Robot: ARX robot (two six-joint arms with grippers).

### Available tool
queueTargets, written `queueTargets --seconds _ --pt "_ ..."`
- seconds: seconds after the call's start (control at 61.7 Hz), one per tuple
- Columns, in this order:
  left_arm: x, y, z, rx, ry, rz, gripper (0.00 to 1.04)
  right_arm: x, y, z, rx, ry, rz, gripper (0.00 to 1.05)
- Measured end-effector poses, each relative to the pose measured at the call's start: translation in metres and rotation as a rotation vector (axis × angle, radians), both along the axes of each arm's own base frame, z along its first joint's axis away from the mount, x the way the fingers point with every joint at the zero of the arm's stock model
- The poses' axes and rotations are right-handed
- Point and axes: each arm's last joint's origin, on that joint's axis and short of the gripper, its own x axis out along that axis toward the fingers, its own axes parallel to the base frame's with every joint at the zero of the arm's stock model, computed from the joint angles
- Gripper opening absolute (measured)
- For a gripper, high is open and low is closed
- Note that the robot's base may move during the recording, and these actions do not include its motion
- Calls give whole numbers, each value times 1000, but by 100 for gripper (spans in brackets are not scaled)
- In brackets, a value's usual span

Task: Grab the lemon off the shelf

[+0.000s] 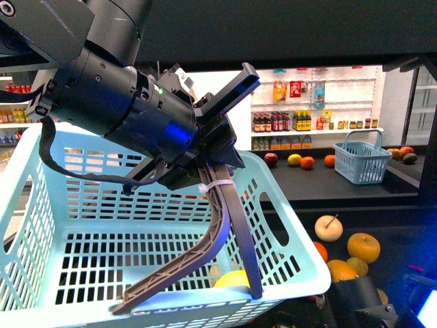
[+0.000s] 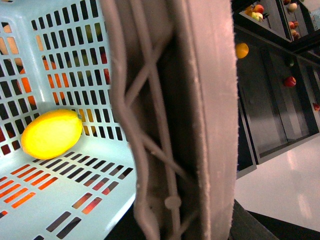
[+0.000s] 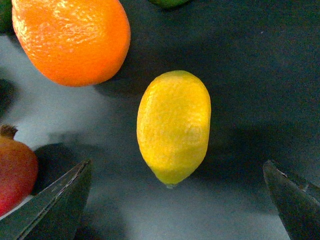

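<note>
A lemon [image 3: 173, 126] lies on the dark shelf tier [image 3: 250, 75], in the right wrist view. My right gripper [image 3: 177, 167] is open, its dark fingers [image 3: 55, 200] on either side of the lemon's near end and not touching it. My left gripper [image 1: 190, 299] is shut on the handle of a light blue basket [image 1: 41, 205]. A second lemon [image 2: 51, 133] lies on the basket's floor and also shows in the front view [image 1: 232, 279]. The black shelf [image 1: 382, 205] stands ahead on the right.
An orange [image 3: 72, 40] and a red fruit [image 3: 15, 170] lie close beside the shelf lemon. Golden round fruit [image 1: 328, 228] and oranges [image 1: 363, 247] lie on the lower tier. A small blue basket [image 1: 362, 158] stands on the upper tier. White store shelves [image 1: 307, 116] stand behind.
</note>
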Motion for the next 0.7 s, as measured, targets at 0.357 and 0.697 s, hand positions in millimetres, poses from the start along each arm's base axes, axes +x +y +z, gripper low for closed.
queueTargets --seconds 0.357,0.697 --pt "0 0 0 1 0 0 15 14 21 -19 -131 -10 38 102" --pt "0 0 0 0 0 0 15 31 25 -32 -189 -15 22 102"
